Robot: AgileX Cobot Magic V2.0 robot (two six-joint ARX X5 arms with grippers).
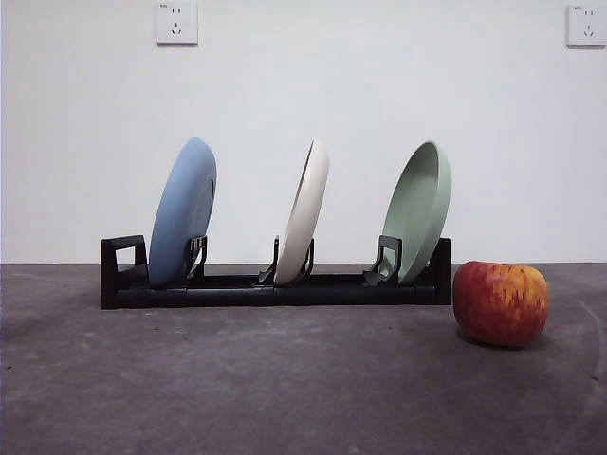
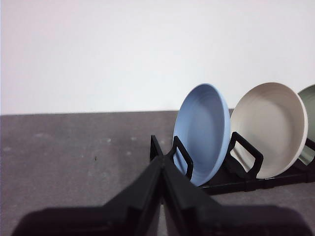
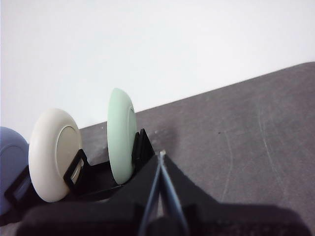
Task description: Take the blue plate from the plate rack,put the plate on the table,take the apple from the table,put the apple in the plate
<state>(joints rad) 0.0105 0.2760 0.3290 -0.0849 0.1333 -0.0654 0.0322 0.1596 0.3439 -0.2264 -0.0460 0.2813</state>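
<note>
Both pincers are waiting clenched | you're reaching left pincer (image 2: 161, 196) for blue plate (image 1: 182, 210): grip its rim, lift clear of plate rack (image 1: 275, 284).

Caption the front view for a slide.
Blue plate, cream plate and green plate upright in the plate rack; apple beside it.

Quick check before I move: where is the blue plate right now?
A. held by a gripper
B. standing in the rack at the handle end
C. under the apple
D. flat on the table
B: the blue plate stands upright in the rack, next to its loop handle.
</note>
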